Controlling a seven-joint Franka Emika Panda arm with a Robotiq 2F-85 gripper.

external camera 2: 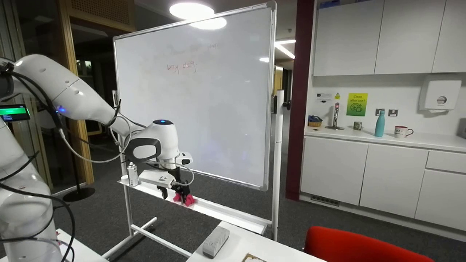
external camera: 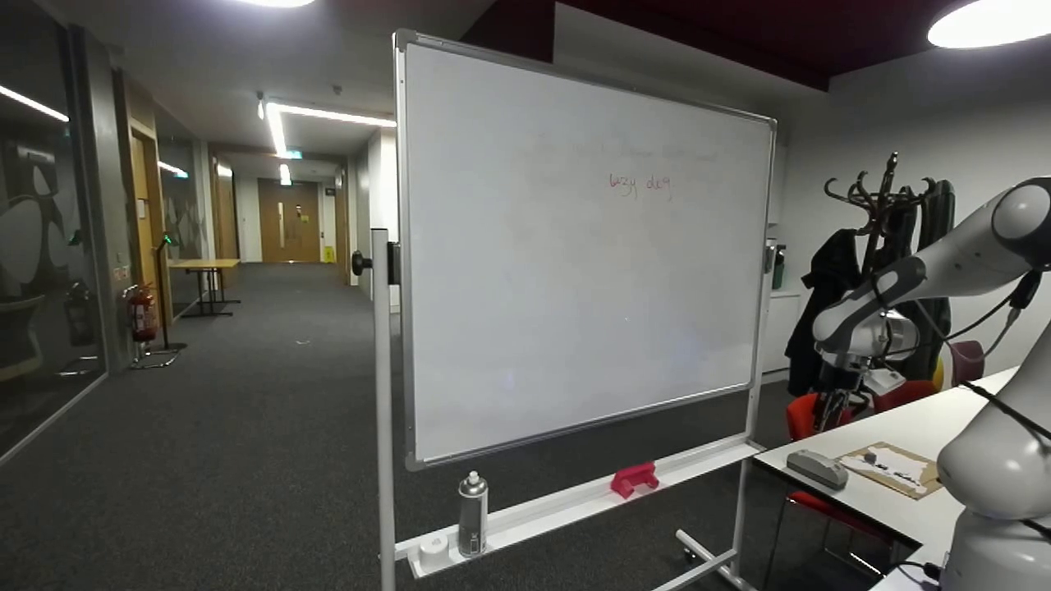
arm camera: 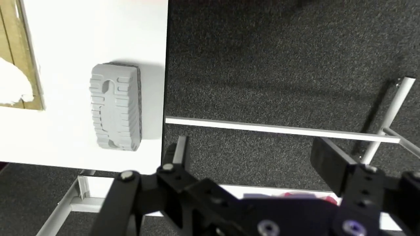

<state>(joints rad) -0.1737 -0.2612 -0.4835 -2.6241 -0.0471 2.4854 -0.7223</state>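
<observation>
Grey eraser (arm camera: 115, 108) lies near the edge of the white table (arm camera: 98, 36) in the wrist view, apart from the gripper (arm camera: 251, 144), which is spread wide and holds nothing; a square grip across its narrow width would likely suit best. In an exterior view, white cupboards (external camera 2: 335, 167) line the wall past the whiteboard (external camera 2: 225, 109). In an exterior view, dark carpet (external camera: 246, 460) runs down a corridor.

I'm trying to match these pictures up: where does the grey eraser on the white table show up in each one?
In an exterior view: the grey eraser is at lower right, on the white table.
In an exterior view: the grey eraser is at the bottom, slightly left of centre.
In the wrist view: the grey eraser is left of centre.
Shared landmark: the white tray below the whiteboard; the tray shows in all three.
</observation>
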